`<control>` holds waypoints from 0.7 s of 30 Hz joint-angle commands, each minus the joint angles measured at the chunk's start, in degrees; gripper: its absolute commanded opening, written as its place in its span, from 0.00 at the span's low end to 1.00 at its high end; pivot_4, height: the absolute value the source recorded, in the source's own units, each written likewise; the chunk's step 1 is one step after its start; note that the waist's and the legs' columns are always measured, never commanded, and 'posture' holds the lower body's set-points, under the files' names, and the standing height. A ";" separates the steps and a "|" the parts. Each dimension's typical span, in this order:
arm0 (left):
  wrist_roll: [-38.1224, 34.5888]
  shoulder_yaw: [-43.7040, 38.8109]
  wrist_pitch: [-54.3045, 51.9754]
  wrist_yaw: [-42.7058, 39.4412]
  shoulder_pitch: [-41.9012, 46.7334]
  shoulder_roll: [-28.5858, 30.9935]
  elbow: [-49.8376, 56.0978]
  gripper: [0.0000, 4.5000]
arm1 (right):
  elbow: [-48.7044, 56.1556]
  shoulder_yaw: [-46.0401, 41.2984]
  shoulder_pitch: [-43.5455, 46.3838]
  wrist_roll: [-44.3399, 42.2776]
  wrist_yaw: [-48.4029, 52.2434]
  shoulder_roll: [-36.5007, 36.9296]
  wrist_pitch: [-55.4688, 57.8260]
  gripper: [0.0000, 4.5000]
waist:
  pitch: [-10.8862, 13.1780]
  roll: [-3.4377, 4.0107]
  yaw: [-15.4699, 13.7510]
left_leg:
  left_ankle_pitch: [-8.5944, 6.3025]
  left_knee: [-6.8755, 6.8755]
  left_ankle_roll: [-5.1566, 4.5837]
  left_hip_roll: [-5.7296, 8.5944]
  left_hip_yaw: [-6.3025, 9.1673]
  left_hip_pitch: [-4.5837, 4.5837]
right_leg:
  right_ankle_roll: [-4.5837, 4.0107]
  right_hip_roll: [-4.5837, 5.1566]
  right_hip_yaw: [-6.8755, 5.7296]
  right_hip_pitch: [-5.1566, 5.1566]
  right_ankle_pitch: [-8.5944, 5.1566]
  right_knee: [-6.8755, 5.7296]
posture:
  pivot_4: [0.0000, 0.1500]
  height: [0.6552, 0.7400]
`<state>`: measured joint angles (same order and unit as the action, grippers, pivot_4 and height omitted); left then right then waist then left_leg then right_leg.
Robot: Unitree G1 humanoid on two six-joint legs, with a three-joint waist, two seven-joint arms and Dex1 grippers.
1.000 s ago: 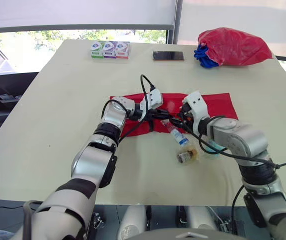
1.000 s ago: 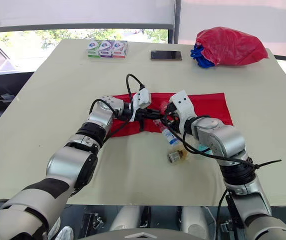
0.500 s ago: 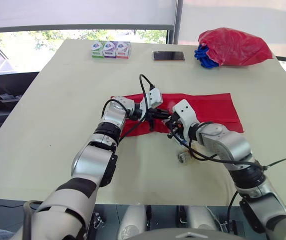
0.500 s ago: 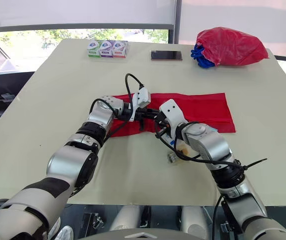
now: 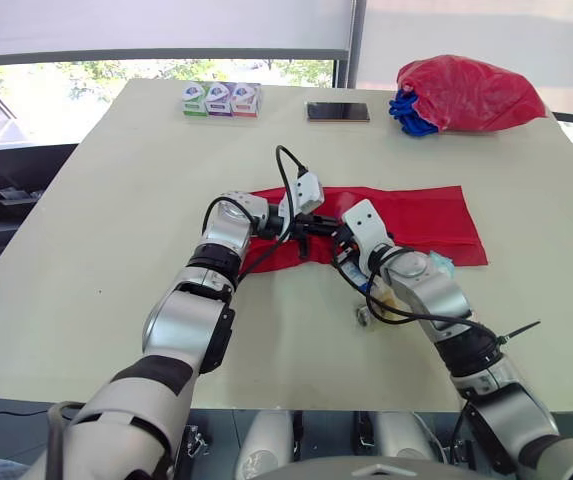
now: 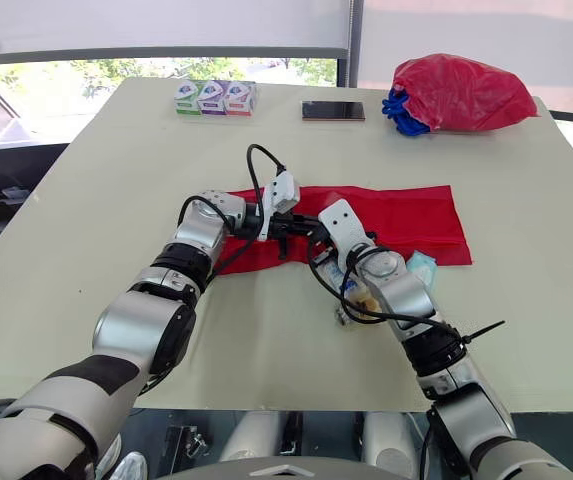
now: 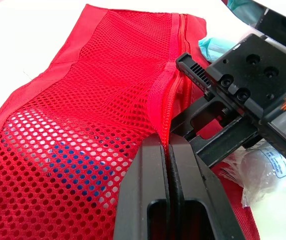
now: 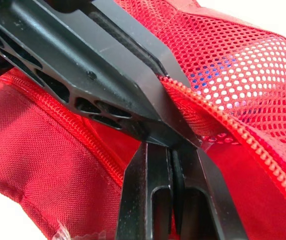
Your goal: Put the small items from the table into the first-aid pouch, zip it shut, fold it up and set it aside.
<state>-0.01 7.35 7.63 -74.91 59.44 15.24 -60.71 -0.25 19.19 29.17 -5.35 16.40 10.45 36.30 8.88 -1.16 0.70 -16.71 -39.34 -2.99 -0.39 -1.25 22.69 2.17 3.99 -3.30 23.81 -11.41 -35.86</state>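
The red mesh first-aid pouch (image 5: 406,212) lies flat across the middle of the table, its zipper (image 7: 175,60) partly parted. My left gripper (image 7: 166,142) is shut on the zipper's edge near the pouch's middle. My right gripper (image 8: 171,152) is shut on the same zipper line, its tips touching the left gripper's fingers (image 8: 108,65). A plastic-wrapped small bottle (image 5: 368,315) lies on the table under my right forearm. A teal packet (image 6: 422,268) sits just in front of the pouch. Something blue shows through the mesh (image 7: 78,165).
At the table's far edge stand three small boxes (image 5: 221,100) and a dark phone (image 5: 337,111). A red bag with blue cloth (image 5: 466,92) sits at the far right corner. Bare tabletop (image 5: 126,230) spreads to the left.
My right gripper has moved left to meet the left gripper at the zipper. The left gripper has stayed put. The teal packet is uncovered now.
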 commanded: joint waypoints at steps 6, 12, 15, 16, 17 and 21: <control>2.97 1.46 7.18 6.13 1.07 -0.05 3.56 0.00 | 23.98 -5.36 -4.83 -5.46 5.27 6.56 14.59 0.02 | 0.00 0.00 -0.19 | -0.05 0.00 -0.08 0.00 0.04 0.02 | 0.00 0.01 -0.03 0.00 0.00 0.01 | 1.00 1.00; 8.89 4.61 15.35 17.69 -1.42 0.40 7.02 0.00 | 39.76 -14.17 -9.37 -15.40 10.62 11.63 23.22 0.02 | 0.00 -0.01 -0.49 | -0.06 -0.01 -0.11 0.00 0.07 0.01 | -0.01 0.02 -0.04 -0.02 0.00 0.00 | 1.00 1.00; 10.66 5.64 16.67 21.84 -3.23 0.18 9.89 0.00 | 43.61 -19.51 -13.90 -19.41 14.39 13.70 18.84 0.02 | 0.00 -0.01 -0.74 | -0.06 -0.02 -0.11 0.00 0.07 0.00 | 0.00 0.02 -0.05 -0.03 0.00 0.00 | 1.00 1.00; 10.98 5.74 16.59 22.98 -3.76 0.06 10.75 0.00 | 44.43 -21.35 -15.56 -20.46 15.29 14.07 17.30 0.02 | 0.00 -0.01 -0.92 | -0.07 -0.02 -0.11 0.00 0.08 0.00 | 0.00 0.02 -0.05 -0.04 0.00 0.00 | 1.00 1.00; 11.19 5.87 16.42 23.86 -4.16 -0.01 11.47 0.00 | 44.92 -22.63 -16.78 -21.30 15.84 14.44 16.22 0.02 | 0.00 -0.02 -0.98 | -0.07 -0.02 -0.11 0.00 0.07 -0.01 | 0.00 0.02 -0.05 -0.04 0.00 0.00 | 1.00 1.00; 9.06 5.16 11.92 24.21 -6.81 -0.93 15.18 0.00 | 45.87 -36.07 -29.22 -25.99 26.76 21.50 7.96 0.20 | 0.00 -0.02 -1.72 | -0.07 -0.05 -0.12 0.01 0.10 -0.06 | 0.01 0.04 -0.11 -0.17 0.00 0.06 | 1.00 1.00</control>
<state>10.97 13.50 20.73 -51.04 52.77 14.59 -48.85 43.96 -10.57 2.57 -29.10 38.66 29.60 48.53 8.89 -1.19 -1.01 -16.78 -39.41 -3.12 -0.35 -1.17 22.66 2.19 4.06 -3.39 23.65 -11.41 -35.79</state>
